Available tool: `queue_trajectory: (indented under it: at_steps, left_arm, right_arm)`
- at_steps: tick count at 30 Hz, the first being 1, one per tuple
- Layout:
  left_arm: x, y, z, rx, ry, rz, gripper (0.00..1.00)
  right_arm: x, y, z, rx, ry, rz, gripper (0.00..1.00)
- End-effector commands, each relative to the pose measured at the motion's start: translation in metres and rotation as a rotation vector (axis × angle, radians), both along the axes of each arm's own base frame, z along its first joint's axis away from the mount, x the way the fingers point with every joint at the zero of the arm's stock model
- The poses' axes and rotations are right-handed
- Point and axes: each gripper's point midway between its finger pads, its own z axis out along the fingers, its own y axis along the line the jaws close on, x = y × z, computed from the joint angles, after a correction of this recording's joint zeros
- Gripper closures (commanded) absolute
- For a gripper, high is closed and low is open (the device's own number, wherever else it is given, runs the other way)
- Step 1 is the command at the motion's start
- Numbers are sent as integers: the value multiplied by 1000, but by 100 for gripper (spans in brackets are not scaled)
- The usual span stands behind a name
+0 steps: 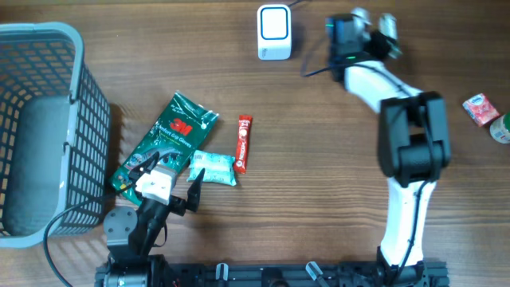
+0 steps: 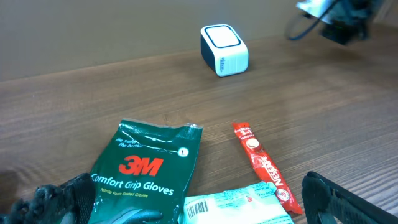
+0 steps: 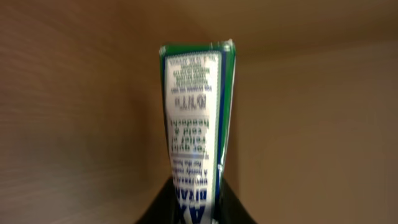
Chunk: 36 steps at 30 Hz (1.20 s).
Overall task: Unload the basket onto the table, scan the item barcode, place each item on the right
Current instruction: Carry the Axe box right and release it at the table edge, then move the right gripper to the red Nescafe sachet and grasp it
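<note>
packet [image 3: 194, 124] in right jaws, long axis pointing straight out

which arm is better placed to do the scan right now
Right. The right pincer is shut on a green-and-white packet beside the scanner. The left pincer hangs open and empty over the gloves, far from it.

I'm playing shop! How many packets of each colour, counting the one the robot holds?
Green: 2, the green plastic 3M gloves bag and the green-and-white pack in the right gripper.
Red: 2, the long red stick sachet and the small red packet.
Pale blue: 1, the flat packet.
Total: 5.
The cut-off green thing at the edge is not counted.
</note>
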Motion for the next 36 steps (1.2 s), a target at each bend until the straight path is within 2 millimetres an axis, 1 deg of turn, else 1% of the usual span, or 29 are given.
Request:
queue_trajectory:
  at_steps: [1,2,3,5,6,7,8,10,11,12,13,14,15,16,17,19,21,22,23,24,25,26,28,29,30,32,33,34,36]
  left_arm:
    - [-1,-2,-1,-11,1,-8,0]
    - [-1,-2,-1,-11,0,-8,0]
    - [-1,-2,-1,-11,0,-8,0]
    - [-1,-2,-1,-11,1,-8,0]
    - [-1,-2,-1,-11,1,-8,0]
    - [-1,-2,-1,-11,1,-8,0]
    - [-1,-2,-1,-11,1,-8,0]
    - [-1,-2,-1,-11,1,-8,0]
    - [-1,-2,-1,-11,1,-8,0]
    - [-1,-2,-1,-11,1,-8,0]
    - [-1,-2,-1,-11,0,-8,0]
    - [-1,-2,-1,-11,0,-8,0]
    - [-1,-2,-1,-11,0,-8,0]
    - [-1,-2,-1,-11,0,-8,0]
    - [-1,-2,-1,-11,1,-8,0]
    - [-1,-2,-1,-11,1,-8,0]
    - [-1,-2,-1,-11,1,-8,0]
    - [-1,-2,-1,-11,0,-8,0]
    - [-1,-2,-1,-11,0,-8,0]
    - [-1,-2,-1,-11,1,-8,0]
    - [-1,-2,-1,-11,0,-8,0]
    - [-1,-2,-1,-11,1,-8,0]
    - [-1,-2,-1,-11,1,-8,0]
    - [-1,-2,-1,-11,1,-8,0]
    - [-1,-2,-1,-11,0,-8,0]
    - [-1,-2,-1,-11,1,-8,0]
    - [-1,-2,-1,-11,1,-8,0]
    - [-1,-2,-1,-11,0,-8,0]
    - [-1,-2,-1,-11,0,-8,0]
  right_arm:
    - [-26,-67,-25,249,-190,-255,95]
    - [-34,-85,-29,270,-198,-305,95]
    - [-45,-108,-34,294,-201,-360,94]
    - [-58,-140,-42,342,-199,-418,92]
    - [-65,-153,-45,368,-210,-453,88]
    - [-71,-163,-50,403,-225,-485,76]
    - [-76,-169,-56,452,-233,-508,59]
    - [-81,-172,-70,592,-244,-537,19]
    - [-79,-168,-71,667,-255,-543,0]
    - [-75,-163,-66,744,-269,-542,0]
    - [-70,-161,-58,780,-287,-536,0]
    - [-64,-159,-44,805,-308,-527,0]
    - [-55,-155,-17,846,-343,-494,0]
    - [-47,-150,5,894,-385,-475,0]
    - [-39,-140,31,971,-438,-457,0]
    - [-30,-114,74,1142,-498,-393,0]
    - [-31,-62,120,1402,-498,-284,0]
    - [-37,-32,136,1538,-464,-260,0]
    - [-46,-3,147,1651,-411,-254,0]
    - [-54,18,150,1727,-361,-266,0]
    - [-64,45,149,1809,-276,-293,0]
    - [-76,71,142,1856,-175,-322,0]
    - [-97,110,123,1859,-21,-375,0]
    - [-111,135,111,1849,73,-390,0]
    - [-125,163,97,1828,175,-369,0]
    - [-148,206,73,1771,318,-319,0]
    - [-162,228,54,1710,376,-294,0]
    - [-167,239,44,1677,397,-267,0]
    - [-188,288,11,1621,471,-129,0]
